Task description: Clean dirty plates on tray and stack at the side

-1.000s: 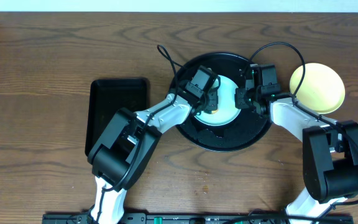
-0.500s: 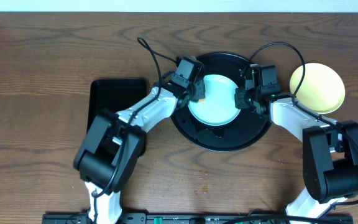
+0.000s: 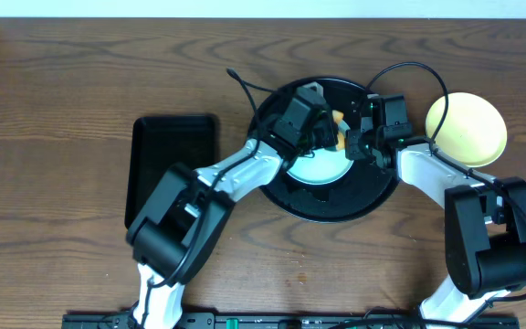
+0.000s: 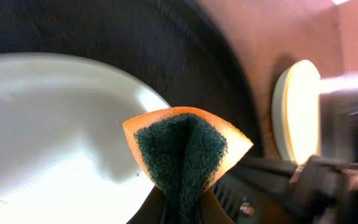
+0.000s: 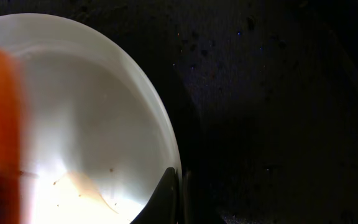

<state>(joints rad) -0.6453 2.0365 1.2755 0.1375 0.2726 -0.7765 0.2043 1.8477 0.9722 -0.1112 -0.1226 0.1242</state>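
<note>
A pale mint-blue plate (image 3: 318, 168) lies in the round black tray (image 3: 373, 188). My left gripper (image 3: 327, 139) hovers over the plate's far right part, shut on a folded orange sponge (image 4: 185, 155) with its green scouring side inward. The plate (image 4: 55, 137) shows white below the sponge. My right gripper (image 5: 178, 186) is shut on the plate's right rim (image 5: 166, 143), one finger inside the plate and one outside. A faint brown smear (image 5: 73, 186) marks the plate near that finger. A pale yellow plate (image 3: 466, 128) rests on the table right of the tray.
A smaller rectangular black tray (image 3: 173, 164) lies left of the round one. Black cables loop above both wrists near the tray's far rim. The two grippers sit close together over the plate's right side. Bare wood surrounds the trays.
My left gripper has swept with the sponge from the plate's left edge across to its right side, near the right gripper. The right gripper and plate have stayed put.
</note>
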